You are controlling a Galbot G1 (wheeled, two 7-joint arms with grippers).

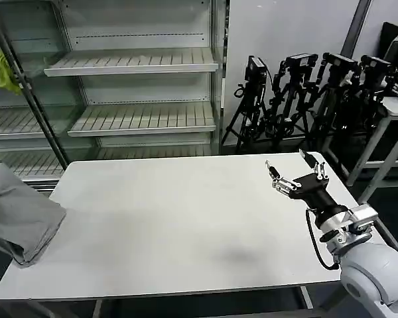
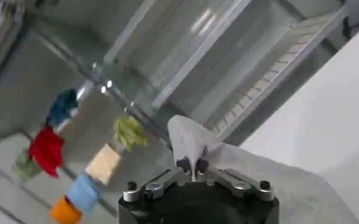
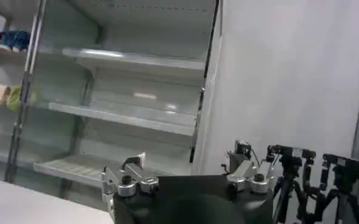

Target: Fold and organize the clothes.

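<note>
The grey T-shirt point(image 1: 21, 215) is pinched by the left gripper point(image 2: 193, 165) (apparently at the table's point(image 1: 186, 225) left edge); the right gripper point(image 1: 297, 173) is held spread above the table.

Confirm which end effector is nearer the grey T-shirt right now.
Left. The left end effector is shut on a fold of the grey T-shirt at the table's left edge. The right end effector hovers open over the table's far right side, well apart.

T-shirt point(image 1: 20, 215) at table point(image 1: 186, 225) left edge; right tool point(image 1: 297, 173) over far right.
</note>
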